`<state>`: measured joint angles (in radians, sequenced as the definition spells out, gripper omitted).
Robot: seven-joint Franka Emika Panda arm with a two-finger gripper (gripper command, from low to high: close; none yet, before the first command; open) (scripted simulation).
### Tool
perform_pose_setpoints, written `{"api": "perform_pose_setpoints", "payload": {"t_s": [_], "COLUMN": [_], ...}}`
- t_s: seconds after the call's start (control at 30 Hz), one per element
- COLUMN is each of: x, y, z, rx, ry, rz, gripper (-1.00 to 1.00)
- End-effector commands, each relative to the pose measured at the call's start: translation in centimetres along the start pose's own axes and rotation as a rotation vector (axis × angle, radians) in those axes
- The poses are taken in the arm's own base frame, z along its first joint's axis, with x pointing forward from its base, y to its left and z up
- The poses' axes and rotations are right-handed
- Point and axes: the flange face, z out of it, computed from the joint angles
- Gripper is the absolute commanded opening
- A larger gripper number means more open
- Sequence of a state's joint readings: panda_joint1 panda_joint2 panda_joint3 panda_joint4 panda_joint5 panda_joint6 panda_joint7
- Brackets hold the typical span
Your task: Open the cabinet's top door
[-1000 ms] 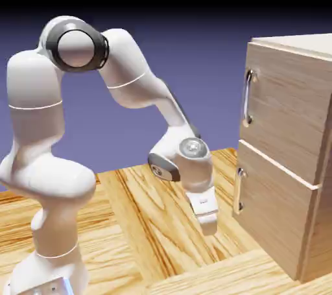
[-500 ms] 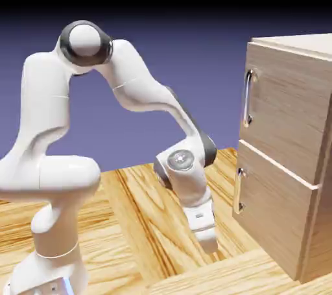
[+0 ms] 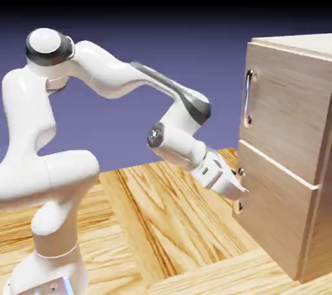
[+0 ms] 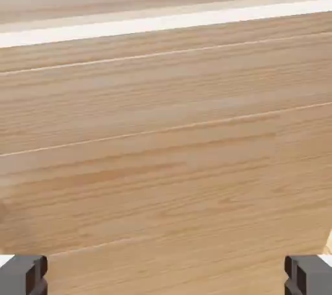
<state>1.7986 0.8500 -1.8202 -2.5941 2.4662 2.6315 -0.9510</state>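
Exterior view: two-finger gripper [image 3: 238, 190] angled down at the lower door [image 3: 275, 214], overlapping its short bar handle [image 3: 240, 205] in the picture, contact not resolvable; the taller upper door [image 3: 288, 112], wood-grained and flat, is shut above the gripper, its long, glossy silver bar handle [image 3: 248, 97] also above. Hand view: fingertips [image 4: 166, 275] spread wide with nothing between them, ahead of them pale, streaky planks of grain and a straight white seam [image 4: 166, 23]; judged risk: advancing at this height could snag the lower handle or press the wrong panel, the cause being too low an approach.
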Motion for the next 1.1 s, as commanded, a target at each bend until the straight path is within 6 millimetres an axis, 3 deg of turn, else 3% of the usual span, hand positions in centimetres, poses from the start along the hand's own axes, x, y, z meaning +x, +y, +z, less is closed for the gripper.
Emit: {"api": "perform_pose_setpoints", "payload": {"t_s": [0.0,0.23,0.27,0.43,0.47,1.07], "x": [0.3,1.8,1.8,3.0,3.0,7.8], "y": [-1.4,-10.9,-10.9,-12.8,-12.8,-3.0], "z": [-0.6,-6.1,-6.1,-1.7,-1.7,-9.5], "rx": [0.048,0.394,0.394,0.394,0.394,0.711], "ry": [0.033,0.246,0.246,0.246,0.246,-0.097], "rz": [-0.01,-0.05,-0.05,-0.05,-0.05,-0.157], "gripper": [0.0,0.0,0.0,0.0,-1.0,-1.0]}}
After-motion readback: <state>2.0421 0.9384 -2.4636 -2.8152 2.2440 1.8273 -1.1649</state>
